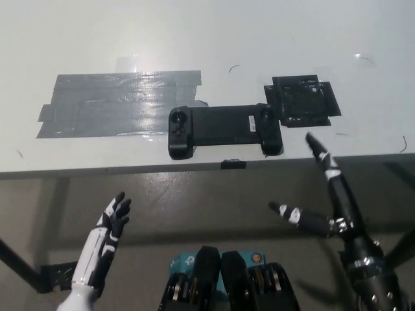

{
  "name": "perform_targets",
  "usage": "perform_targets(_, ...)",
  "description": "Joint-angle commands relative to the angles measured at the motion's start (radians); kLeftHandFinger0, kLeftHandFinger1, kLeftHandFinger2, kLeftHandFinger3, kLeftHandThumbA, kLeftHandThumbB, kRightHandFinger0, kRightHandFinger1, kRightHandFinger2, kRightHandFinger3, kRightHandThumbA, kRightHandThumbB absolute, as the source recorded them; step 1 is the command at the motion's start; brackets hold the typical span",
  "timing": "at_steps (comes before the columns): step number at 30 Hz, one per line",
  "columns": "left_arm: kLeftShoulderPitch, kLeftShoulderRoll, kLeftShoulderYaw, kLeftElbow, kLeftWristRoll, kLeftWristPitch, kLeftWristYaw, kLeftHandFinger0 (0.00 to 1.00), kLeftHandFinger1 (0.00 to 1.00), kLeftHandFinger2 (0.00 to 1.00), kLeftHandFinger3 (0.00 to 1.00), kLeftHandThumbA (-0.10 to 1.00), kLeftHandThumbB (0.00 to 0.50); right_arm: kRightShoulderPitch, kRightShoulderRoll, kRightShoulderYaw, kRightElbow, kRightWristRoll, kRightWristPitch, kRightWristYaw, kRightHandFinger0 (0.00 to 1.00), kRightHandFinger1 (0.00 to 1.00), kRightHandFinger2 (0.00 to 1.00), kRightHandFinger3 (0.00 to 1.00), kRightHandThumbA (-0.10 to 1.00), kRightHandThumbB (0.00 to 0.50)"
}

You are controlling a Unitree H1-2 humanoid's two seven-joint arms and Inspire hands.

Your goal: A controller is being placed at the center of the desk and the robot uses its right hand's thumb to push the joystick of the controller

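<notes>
A black controller point(224, 129) lies flat near the front edge of the white desk point(214, 39), with a round joystick point(178, 118) on its left grip and another point(264, 114) on its right grip. My black right hand point(327, 204) hovers open below and to the right of the controller, off the desk's front edge. One of its fingers point(318, 149) points up toward the desk edge just right of the controller, without touching it. My white left hand point(109, 236) rests open at the lower left, below the desk.
A wide patch of grey tape point(110, 103) covers the desk left of the controller. A square of black tape point(301, 100) sits just right of it. A small black tab point(233, 164) sticks out at the desk's front edge. Floor shows below the desk.
</notes>
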Motion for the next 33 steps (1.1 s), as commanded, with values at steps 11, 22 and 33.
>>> perform_targets(11,0.034,0.000,-0.001,-0.006,0.011,-0.057,0.002,1.00,1.00,1.00,1.00,0.95,0.005,-0.413,-0.018,-0.072,0.299,-0.041,0.134,-0.065,1.00,1.00,1.00,1.00,1.00,0.314)
perform_targets(22,0.035,-0.005,-0.001,-0.015,0.003,-0.059,0.001,1.00,1.00,1.00,1.00,0.95,0.000,-0.650,0.000,-0.092,0.688,0.006,0.156,-0.084,1.00,1.00,1.00,1.00,1.00,0.361)
perform_targets(33,0.022,-0.005,0.000,-0.024,0.009,-0.048,0.003,1.00,1.00,1.00,1.00,0.94,0.023,-0.728,0.010,-0.097,0.885,0.026,0.112,-0.122,1.00,1.00,1.00,1.00,1.00,0.321)
